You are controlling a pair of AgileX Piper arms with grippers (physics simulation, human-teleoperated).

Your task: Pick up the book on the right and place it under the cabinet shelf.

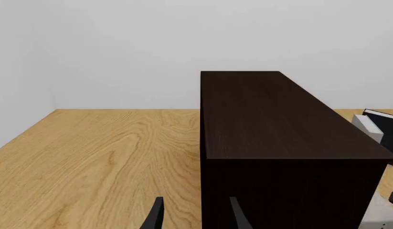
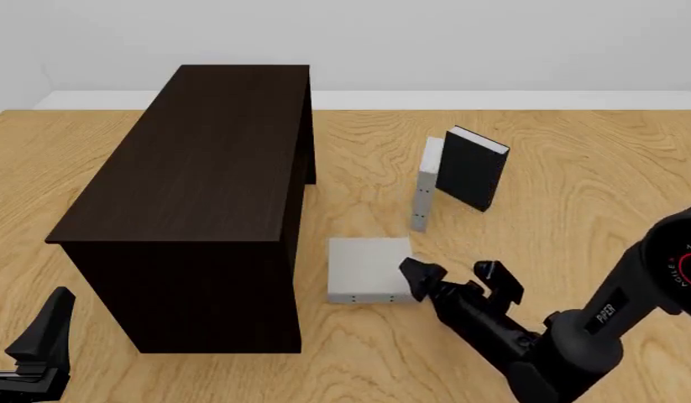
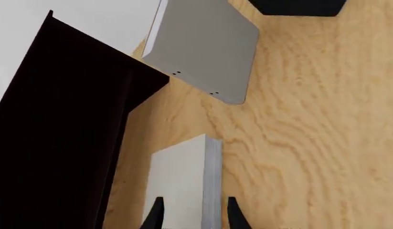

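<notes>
Right gripper [image 2: 463,277] stands open, empty, straddling the book [image 2: 365,269] edge; rigid, smooth hardcover (likely heavy), so pinch that near edge.

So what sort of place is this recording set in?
Likely a simulated tabletop test scene, not a real room: a bare wood-grain table against blank pale walls, holding only a dark cabinet, three books including a black one, and two robot arms.
</notes>
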